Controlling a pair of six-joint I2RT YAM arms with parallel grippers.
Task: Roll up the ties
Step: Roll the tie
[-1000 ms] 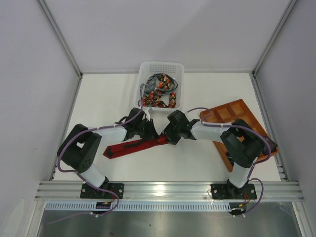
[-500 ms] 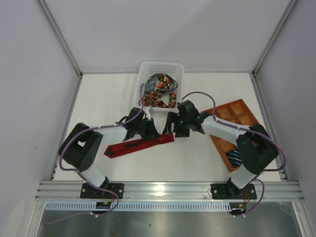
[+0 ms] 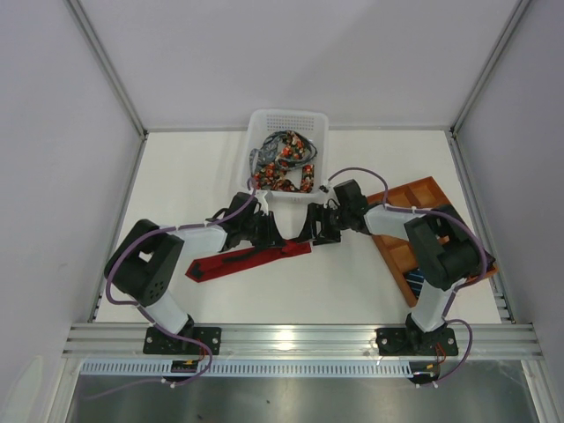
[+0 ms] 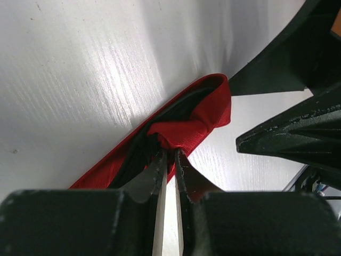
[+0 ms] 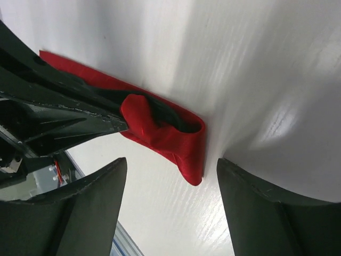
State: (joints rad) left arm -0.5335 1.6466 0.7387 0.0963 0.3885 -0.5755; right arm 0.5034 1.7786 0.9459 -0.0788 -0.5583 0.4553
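The plain deep red tie (image 3: 238, 258) lies flat on the white table, its right end folded back over itself into a loop (image 4: 208, 114). My left gripper (image 3: 280, 241) is shut on that folded fabric, and its fingertips (image 4: 160, 160) pinch the red fold. My right gripper (image 3: 314, 231) is open and empty just right of the loop. Its two fingers stand wide to either side of the tie's tip (image 5: 181, 144) without touching it. Several dark floral ties (image 3: 284, 163) are heaped in the basket.
The white perforated basket (image 3: 287, 120) stands at the back centre, just behind both grippers. The orange-brown gridded tray (image 3: 414, 198) lies at the right under the right arm, with a dark blue striped piece (image 3: 418, 281) in its near part.
My right gripper has drawn back to the right, off the tie's end. The tie's end now lies folded over and held by the left gripper, which has stayed put.
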